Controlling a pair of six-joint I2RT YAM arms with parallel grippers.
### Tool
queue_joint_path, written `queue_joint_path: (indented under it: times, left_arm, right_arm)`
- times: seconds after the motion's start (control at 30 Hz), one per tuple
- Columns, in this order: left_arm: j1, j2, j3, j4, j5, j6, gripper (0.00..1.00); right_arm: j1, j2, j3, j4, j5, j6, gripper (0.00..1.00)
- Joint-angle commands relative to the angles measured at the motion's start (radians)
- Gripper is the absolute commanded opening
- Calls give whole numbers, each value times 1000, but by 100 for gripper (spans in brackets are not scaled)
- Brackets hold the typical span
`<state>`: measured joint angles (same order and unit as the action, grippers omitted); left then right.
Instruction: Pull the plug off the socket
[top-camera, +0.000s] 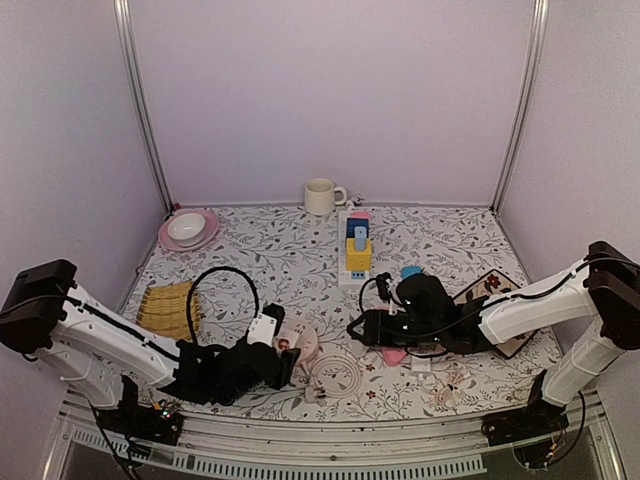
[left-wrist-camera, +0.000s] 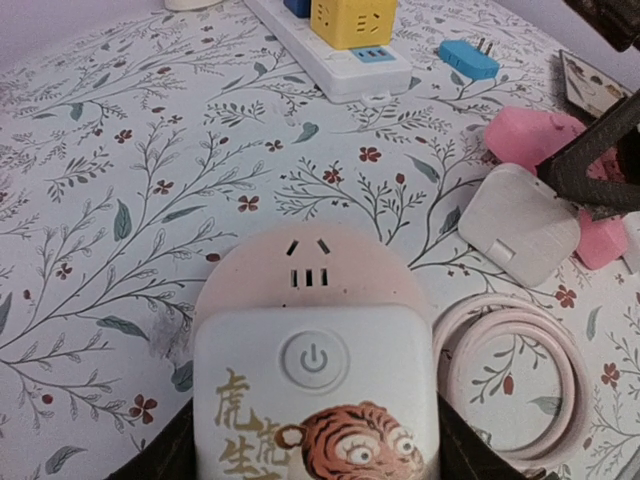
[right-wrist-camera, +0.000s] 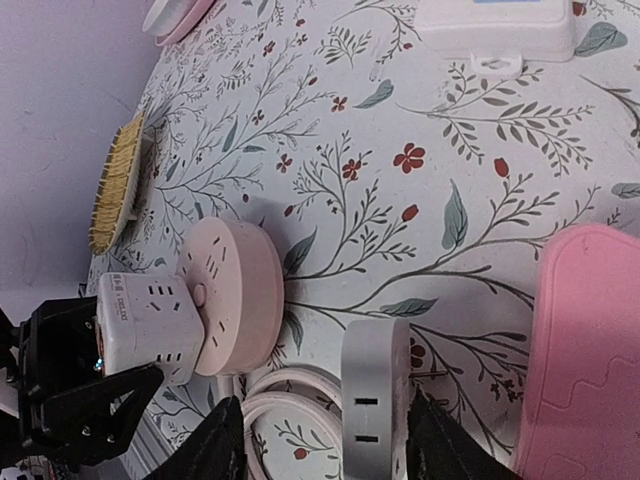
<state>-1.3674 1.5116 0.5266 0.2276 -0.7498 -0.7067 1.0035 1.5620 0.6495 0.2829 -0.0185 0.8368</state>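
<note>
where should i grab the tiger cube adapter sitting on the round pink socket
By the tiger cube adapter's two flat, parallel side walls, above the round pink socket, coming in from the near side. The curved base gives no flat hold. The left gripper holds it that way.

Soft, even light, faint shadows, nearest foreground slightly blurred.

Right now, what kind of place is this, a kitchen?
Probably a robot practice booth, not a kitchen: plain walls and metal posts box in one flowery table, with a left arm and right arm bolted at its edge.
</note>
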Motion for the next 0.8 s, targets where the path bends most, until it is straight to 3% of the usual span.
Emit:
queue_joint_path:
  times: [0.0, 0.23, 0.37, 0.53, 0.77]
  left_arm:
    - [5, -61, -31, 64, -7, 29, 41]
    - [-8, -143, -76, 131, 36, 102, 41]
    - [-19, -202, -96, 185, 62, 144, 41]
    - [-28, -275, -111, 228, 93, 189, 41]
    - [-35, -386, -173, 324, 148, 229, 42]
  right_arm:
    - [9, -22, 31, -11, -8, -8, 61]
    - [36, -66, 67, -55, 33, -20, 86]
    - [56, -76, 96, -64, 37, -28, 94]
    - [80, -56, 144, -68, 20, -37, 99]
    - [90, -5, 171, -25, -47, -19, 98]
